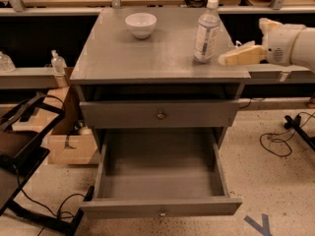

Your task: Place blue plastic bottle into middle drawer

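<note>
The blue plastic bottle (206, 31) stands upright on the right rear of the grey cabinet top (147, 53); it is clear with a white cap and a pale label. My gripper (227, 58) reaches in from the right, its cream fingers (243, 55) pointing left, just right of the bottle's base and close to it, holding nothing. The middle drawer (162, 181) is pulled out wide below, its deep grey box empty, a brass knob on its front. The knobbed drawer front above it (160, 113) is shut.
A white bowl (141, 24) sits on the rear left of the cabinet top. A small clear bottle (58, 63) stands on the shelf at left. A cardboard box (71, 144) and a dark chair (19, 151) are left of the cabinet. Cables (278, 141) lie right.
</note>
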Controlling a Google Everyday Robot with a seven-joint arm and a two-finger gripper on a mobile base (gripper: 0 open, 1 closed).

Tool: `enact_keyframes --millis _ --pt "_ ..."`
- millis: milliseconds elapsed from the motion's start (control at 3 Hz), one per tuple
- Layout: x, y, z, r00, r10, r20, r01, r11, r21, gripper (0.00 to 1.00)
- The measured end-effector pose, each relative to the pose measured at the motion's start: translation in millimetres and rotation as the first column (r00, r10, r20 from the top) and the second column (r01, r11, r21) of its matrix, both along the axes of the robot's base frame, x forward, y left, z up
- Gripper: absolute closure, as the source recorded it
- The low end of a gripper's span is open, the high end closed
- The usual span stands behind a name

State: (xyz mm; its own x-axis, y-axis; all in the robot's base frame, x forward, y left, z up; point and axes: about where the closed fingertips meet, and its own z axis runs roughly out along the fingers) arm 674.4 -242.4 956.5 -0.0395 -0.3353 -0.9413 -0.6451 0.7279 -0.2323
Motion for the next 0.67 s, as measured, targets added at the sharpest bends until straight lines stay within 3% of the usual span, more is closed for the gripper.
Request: enact_keyframes --millis 333,667 --pt "53.4 7.7 -9.9 0.9992 0.004 0.039 -0.005 1.0 0.021 0.0" --pt "91.7 12.4 -14.8 0.9993 0.009 0.036 -0.01 1.0 0.021 0.0"
